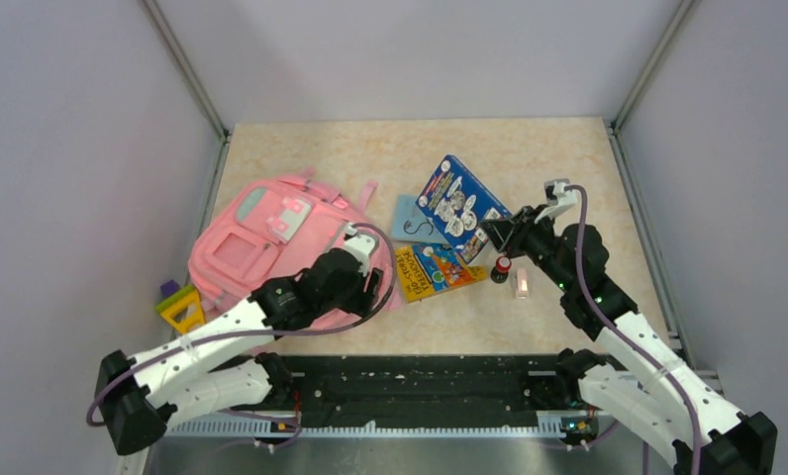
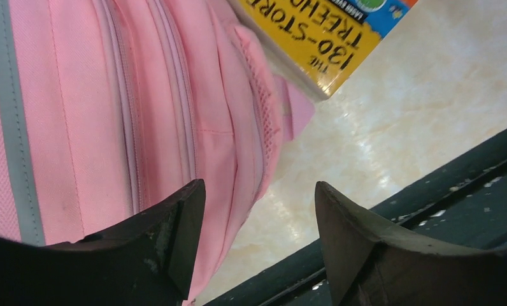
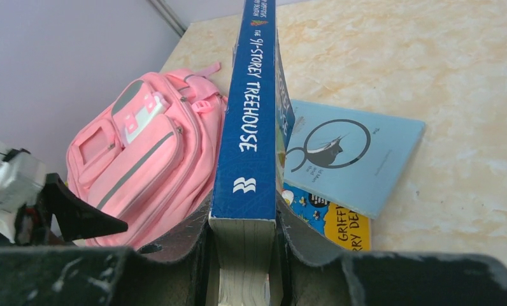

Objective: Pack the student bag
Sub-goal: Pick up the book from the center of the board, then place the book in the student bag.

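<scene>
Nearest, along the front edge of the desk [image 1: 568, 178], a black rail [image 1: 420, 381] runs between the two arm bases. Just past it the left hand [image 2: 257, 191] hangs spread, with nothing gripped, at the near right edge of the student bag [image 1: 261, 237]. The bag lies flat on the left half of the desk, pockets up. A small yellow, green and purple toy [image 1: 180, 305] sits against the bag's near left side. A yellow book [image 1: 435, 269] lies flat just beside the bag's right edge. To the right of this book a small red-capped piece [image 1: 502, 265] and a pale little block [image 1: 521, 287] stand on bare desk. Farther back the right hand [image 3: 244, 223] is pressed onto a blue book [image 3: 248, 115], pinching it at one end and holding it raised and tilted. Under and behind it a pale blue book [image 3: 359, 159] lies flat, its near edge overlapping the yellow one.
</scene>
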`<state>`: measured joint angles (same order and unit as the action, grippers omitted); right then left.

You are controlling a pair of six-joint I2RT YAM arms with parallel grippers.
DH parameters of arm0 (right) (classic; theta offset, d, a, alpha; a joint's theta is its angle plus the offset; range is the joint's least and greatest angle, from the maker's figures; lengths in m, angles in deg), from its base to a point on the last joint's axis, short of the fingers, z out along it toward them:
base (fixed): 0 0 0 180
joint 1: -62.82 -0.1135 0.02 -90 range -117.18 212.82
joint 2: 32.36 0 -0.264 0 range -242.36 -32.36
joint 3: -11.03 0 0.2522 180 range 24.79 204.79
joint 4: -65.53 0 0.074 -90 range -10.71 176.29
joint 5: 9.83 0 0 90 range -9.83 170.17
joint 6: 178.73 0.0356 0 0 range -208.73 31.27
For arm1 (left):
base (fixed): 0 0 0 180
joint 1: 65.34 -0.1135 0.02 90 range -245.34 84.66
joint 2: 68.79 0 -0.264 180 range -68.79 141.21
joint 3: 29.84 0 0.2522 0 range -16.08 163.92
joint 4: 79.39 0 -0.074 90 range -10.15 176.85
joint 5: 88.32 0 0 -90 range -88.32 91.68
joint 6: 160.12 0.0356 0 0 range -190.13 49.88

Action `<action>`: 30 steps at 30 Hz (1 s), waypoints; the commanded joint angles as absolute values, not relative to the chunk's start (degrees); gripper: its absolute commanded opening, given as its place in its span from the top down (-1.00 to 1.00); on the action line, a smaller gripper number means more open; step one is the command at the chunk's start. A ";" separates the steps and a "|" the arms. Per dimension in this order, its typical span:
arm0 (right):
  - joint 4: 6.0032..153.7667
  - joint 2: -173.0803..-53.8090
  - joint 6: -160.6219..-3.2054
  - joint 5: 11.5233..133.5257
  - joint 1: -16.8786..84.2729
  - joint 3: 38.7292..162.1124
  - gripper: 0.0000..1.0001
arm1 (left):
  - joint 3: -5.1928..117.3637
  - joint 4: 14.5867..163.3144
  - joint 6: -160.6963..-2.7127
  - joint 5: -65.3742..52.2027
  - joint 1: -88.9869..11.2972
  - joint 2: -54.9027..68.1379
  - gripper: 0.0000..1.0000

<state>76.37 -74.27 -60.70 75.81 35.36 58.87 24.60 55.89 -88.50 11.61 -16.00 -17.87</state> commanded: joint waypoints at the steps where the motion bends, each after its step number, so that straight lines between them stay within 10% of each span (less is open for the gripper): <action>1: 70.03 -73.27 -60.94 75.77 35.58 59.61 1.00 | 28.57 53.53 -89.32 23.08 -12.10 -13.02 -0.32; 30: 71.29 -70.92 -62.41 77.12 35.58 58.98 1.00 | 37.35 44.80 -93.90 34.54 -11.32 4.60 -0.35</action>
<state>77.55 -73.58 -61.99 76.26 35.36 58.04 34.07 46.75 -92.82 28.90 -11.65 4.05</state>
